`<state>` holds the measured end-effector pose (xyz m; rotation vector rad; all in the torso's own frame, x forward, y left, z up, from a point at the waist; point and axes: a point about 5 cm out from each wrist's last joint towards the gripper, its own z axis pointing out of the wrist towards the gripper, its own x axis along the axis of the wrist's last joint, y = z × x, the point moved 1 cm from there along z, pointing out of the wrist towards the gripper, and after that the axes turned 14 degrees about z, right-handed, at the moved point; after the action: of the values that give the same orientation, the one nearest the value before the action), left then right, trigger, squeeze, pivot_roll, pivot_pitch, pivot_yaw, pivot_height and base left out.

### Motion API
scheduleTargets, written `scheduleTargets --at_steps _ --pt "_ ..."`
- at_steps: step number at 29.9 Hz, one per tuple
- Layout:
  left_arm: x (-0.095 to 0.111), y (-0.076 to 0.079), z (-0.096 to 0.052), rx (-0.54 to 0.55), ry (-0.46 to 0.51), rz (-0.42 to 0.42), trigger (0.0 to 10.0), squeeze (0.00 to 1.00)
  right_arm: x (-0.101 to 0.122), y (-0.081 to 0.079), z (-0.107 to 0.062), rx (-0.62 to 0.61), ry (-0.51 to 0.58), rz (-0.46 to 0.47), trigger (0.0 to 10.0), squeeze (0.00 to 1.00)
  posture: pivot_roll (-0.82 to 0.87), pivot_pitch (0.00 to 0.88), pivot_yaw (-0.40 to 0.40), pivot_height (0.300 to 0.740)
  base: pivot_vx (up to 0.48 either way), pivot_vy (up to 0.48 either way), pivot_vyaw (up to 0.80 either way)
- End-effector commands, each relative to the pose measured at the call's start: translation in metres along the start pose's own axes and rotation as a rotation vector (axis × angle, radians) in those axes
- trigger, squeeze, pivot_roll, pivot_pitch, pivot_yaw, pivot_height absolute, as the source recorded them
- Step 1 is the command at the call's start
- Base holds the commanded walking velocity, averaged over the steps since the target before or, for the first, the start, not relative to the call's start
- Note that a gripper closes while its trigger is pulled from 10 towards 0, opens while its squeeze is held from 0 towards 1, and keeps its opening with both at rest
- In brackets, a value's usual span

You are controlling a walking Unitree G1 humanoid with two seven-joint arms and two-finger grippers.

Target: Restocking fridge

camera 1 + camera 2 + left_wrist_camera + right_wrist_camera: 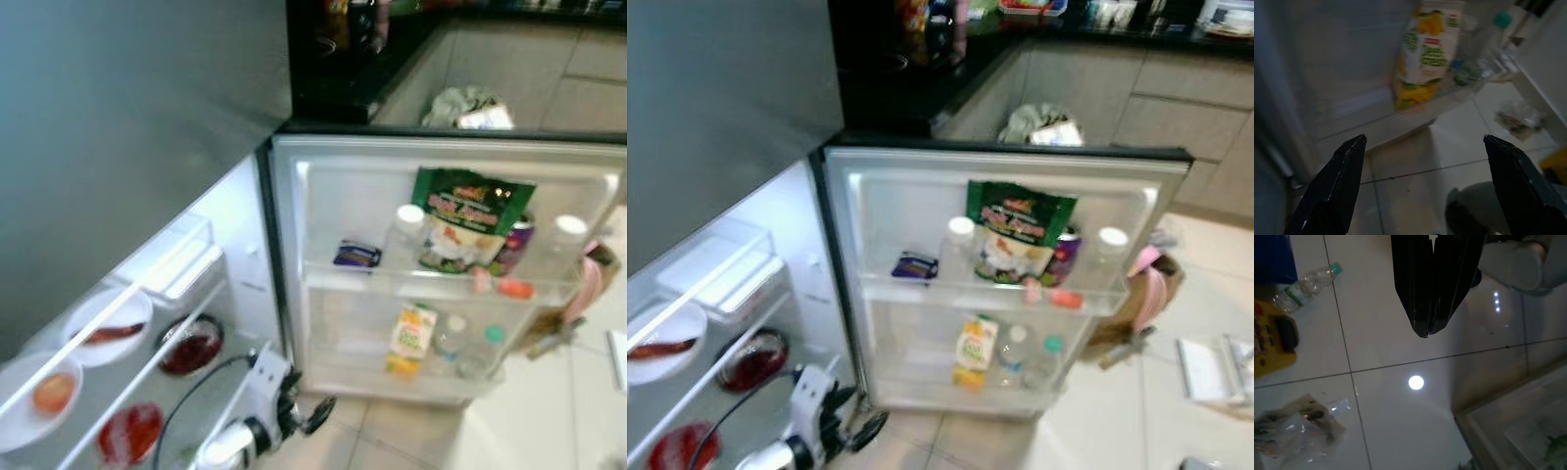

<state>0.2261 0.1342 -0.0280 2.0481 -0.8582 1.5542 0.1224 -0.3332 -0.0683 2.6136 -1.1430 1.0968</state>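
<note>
Your fridge (245, 225) stood open, plates (103, 328) on its shelves at your left, the door (323, 196) swung out ahead with pale floor (549, 411) cluttered to its right. Your left gripper (1425, 191) hung low by the door's bottom edge, fingers spread wide and empty — the juice carton (1425, 54) sat just beyond them in the lower door shelf, bottles (465, 343) beside it. Your right gripper (1425, 330) was pressed together over bare tile — a water bottle (1305, 286) lay apart from it
</note>
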Motion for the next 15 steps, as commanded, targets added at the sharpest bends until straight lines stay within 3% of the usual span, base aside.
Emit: scheduleTargets --at_steps 1,8,15 --pt "-0.006 -0.002 -0.006 0.012 -0.025 -0.014 10.0 0.00 -0.004 0.000 0.000 -0.004 -0.016 0.001 10.0 0.00 -0.01 0.000 -0.051 0.663 0.000 0.000 0.00" --pt "-0.013 0.000 -0.009 0.024 -0.063 -0.023 10.0 0.00 -0.004 -0.003 0.000 0.020 -0.021 -0.001 10.0 0.00 -0.01 0.000 -0.050 0.663 0.000 0.000 0.00" --pt "-0.037 0.005 -0.026 0.065 -0.177 -0.082 10.0 0.00 -0.006 -0.006 0.000 0.050 -0.031 -0.006 10.0 0.00 -0.01 0.000 -0.047 0.693 0.000 0.000 0.00"
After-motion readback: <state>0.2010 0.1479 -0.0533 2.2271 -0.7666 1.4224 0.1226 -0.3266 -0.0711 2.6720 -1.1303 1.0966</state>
